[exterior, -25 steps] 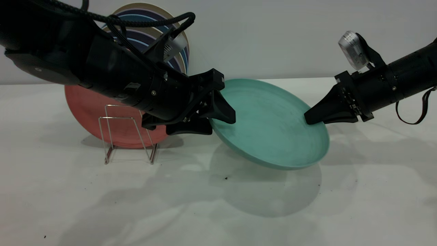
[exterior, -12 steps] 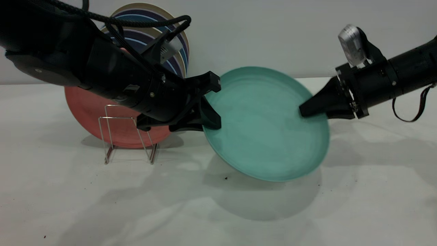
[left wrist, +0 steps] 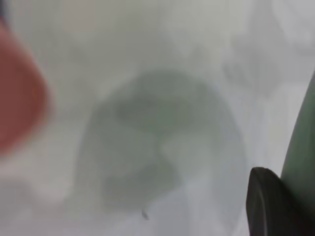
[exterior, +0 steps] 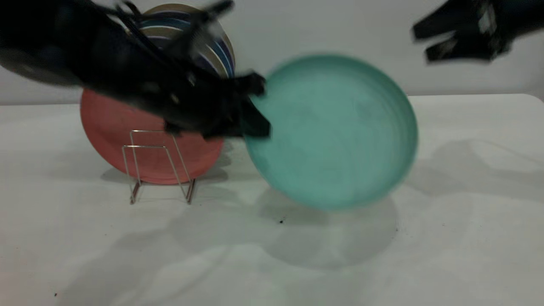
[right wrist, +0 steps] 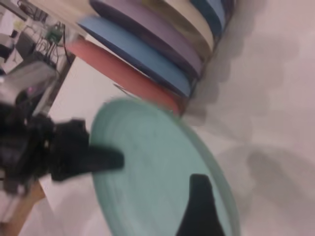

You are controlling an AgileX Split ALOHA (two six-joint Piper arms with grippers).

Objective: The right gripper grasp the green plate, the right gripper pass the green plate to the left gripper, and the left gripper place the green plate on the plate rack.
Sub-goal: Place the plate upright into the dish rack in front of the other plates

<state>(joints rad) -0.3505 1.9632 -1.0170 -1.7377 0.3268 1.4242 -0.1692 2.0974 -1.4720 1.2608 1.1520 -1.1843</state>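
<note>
The green plate (exterior: 335, 131) hangs above the table, tipped nearly upright with its face to the exterior camera. My left gripper (exterior: 255, 117) is shut on the plate's left rim. In the left wrist view one finger (left wrist: 268, 201) lies against the plate's edge (left wrist: 302, 147). My right gripper (exterior: 423, 41) is open and empty, high at the upper right, clear of the plate. The right wrist view shows the plate (right wrist: 147, 177) below one of my fingers (right wrist: 199, 201), with the left gripper (right wrist: 86, 157) on its far rim. The wire plate rack (exterior: 157, 165) stands to the left.
A salmon-pink plate (exterior: 106, 127) stands upright in the rack. Plates of several colours stand in a row behind it; they also show in the right wrist view (right wrist: 147, 44). The white table (exterior: 467, 233) spreads below the plate.
My right gripper has let go of the plate, opened and risen up and to the right. My left gripper has tipped the plate more upright and lifted it slightly.
</note>
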